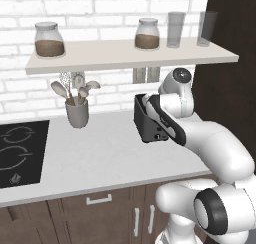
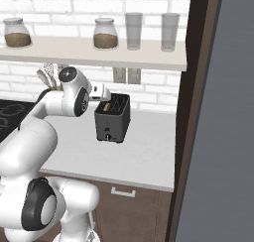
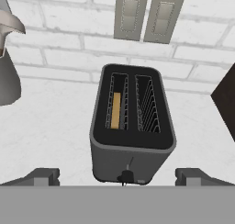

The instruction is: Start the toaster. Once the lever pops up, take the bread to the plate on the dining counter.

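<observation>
While the toaster (image 3: pixel 132 126) stands on the bench (image 1: pixel 105 158) against the brick wall, its lever (image 3: pixel 125 176) is seen low on the front face, already pressed. The bread (image 3: pixel 116 110) sits in the left slot. The gripper (image 3: pixel 117 176), spread wide and empty above, should hold still and wait for the lever to pop up.

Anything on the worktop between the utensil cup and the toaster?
No. In the left base view the worktop is bare between the utensil cup and the toaster.

Toaster (image 1: pixel 150 125) half behind the arm; bread (image 3: pixel 116 110) mostly sunk in its slot.
</observation>
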You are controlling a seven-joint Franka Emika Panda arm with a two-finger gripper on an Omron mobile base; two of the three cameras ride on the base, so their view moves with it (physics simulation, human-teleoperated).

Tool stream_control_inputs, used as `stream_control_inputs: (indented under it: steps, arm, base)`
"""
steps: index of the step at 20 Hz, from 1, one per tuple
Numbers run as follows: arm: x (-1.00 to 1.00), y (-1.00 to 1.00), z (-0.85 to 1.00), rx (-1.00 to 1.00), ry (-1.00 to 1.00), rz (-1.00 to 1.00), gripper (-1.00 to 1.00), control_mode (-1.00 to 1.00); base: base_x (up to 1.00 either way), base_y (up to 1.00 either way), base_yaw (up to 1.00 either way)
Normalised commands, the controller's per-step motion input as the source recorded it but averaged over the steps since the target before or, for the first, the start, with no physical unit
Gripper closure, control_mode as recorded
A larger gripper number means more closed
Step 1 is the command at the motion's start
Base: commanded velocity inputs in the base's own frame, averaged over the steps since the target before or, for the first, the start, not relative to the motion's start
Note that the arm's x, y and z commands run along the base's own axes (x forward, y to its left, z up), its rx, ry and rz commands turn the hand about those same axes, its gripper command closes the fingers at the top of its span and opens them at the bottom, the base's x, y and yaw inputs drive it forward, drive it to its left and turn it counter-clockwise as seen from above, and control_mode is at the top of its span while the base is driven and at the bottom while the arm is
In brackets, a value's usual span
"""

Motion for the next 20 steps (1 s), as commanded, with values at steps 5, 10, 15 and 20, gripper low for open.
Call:
stream_control_inputs:
  steps: [5, 10, 15, 20]
  arm:
    - [0.00, 0.00, 0.00, 0.00, 0.00, 0.00, -1.00, -1.00]
    - [0.00, 0.00, 0.00, 0.00, 0.00, 0.00, -1.00, -1.00]
    - [0.00, 0.00, 0.00, 0.00, 0.00, 0.00, -1.00, -1.00]
    - [0.00, 0.00, 0.00, 0.00, 0.00, 0.00, -1.00, -1.00]
  base:
    - [0.00, 0.00, 0.00]
    - [0.00, 0.00, 0.00]
    - [0.00, 0.00, 0.00]
    - [0.00, 0.00, 0.00]
